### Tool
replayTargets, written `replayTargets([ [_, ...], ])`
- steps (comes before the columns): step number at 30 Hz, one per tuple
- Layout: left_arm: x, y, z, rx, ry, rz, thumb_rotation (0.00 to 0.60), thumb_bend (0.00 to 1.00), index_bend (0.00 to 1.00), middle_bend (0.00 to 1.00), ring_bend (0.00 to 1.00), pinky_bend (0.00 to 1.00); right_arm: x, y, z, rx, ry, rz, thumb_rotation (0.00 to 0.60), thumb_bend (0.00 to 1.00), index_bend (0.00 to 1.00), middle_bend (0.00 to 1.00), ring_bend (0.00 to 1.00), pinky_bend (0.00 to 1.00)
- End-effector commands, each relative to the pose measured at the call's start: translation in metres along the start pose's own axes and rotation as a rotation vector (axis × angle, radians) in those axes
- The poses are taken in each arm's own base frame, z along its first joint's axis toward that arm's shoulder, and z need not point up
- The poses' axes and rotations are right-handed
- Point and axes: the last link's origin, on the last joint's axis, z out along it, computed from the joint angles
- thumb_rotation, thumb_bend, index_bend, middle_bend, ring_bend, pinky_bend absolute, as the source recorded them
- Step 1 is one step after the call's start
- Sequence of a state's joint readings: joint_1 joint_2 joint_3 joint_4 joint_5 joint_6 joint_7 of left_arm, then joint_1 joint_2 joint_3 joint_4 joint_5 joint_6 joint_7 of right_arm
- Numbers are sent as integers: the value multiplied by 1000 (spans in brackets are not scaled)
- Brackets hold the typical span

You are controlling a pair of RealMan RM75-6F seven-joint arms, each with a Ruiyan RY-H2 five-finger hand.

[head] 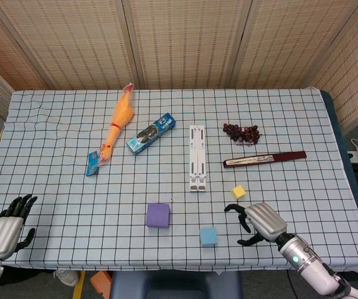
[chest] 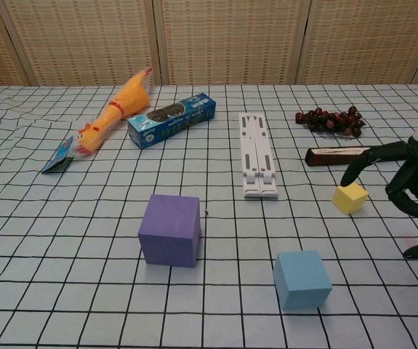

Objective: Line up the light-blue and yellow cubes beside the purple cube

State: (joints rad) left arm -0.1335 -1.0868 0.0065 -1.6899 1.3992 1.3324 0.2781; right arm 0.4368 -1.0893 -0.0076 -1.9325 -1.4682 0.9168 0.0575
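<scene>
Table (head: 54, 187) covered with a blue-and-white checked cloth, seen from the head and chest cameras. The purple cube (head: 158, 215) stands near the front edge, left of centre. The light-blue cube (head: 208, 235) lies to its right and slightly nearer the front, apart from it. The yellow cube (head: 238, 191), the smallest of the three, lies farther right and farther back, well apart from the purple cube.

The right robot hand (head: 258, 222) hovers just right of the light-blue cube and in front of the yellow cube, fingers spread and curved, holding nothing; in the chest view its dark fingertips (chest: 354, 169) reach close to the yellow cube, and contact cannot be judged. The left robot hand (head: 7, 225) hovers at the front left corner of the table, fingers apart, empty.

Across the back half lie a rubber chicken (head: 117, 124) with a small blue tag (head: 92, 163) at its head, a blue toothpaste box (head: 151, 133), a white folding stand (head: 197, 157), a bunch of dark grapes (head: 241, 132) and a dark flat case (head: 264, 159).
</scene>
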Motion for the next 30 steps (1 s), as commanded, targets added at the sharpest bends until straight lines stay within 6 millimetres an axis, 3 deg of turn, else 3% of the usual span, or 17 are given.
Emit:
replayTargets([
  [1, 1, -2, 4, 28, 23, 16, 600, 438, 0, 0, 25, 284, -9, -3, 8, -22, -57, 42, 600, 0, 284, 769, 908, 852],
  [10, 9, -15, 4, 103, 90, -14, 600, 444, 0, 0, 25, 284, -25, -8, 13, -10, -29, 51, 600, 0, 311, 774, 916, 863],
  [19, 17, -13, -11, 64, 134, -42, 600, 443, 0, 0, 25, 285, -35, -4, 28, -29, -36, 132, 600, 0, 355, 787, 930, 881],
  [30, 17, -15, -9, 72, 116, -49, 600, 444, 0, 0, 25, 284, -49, -4, 32, -22, -100, 154, 600, 0, 371, 792, 936, 888],
])
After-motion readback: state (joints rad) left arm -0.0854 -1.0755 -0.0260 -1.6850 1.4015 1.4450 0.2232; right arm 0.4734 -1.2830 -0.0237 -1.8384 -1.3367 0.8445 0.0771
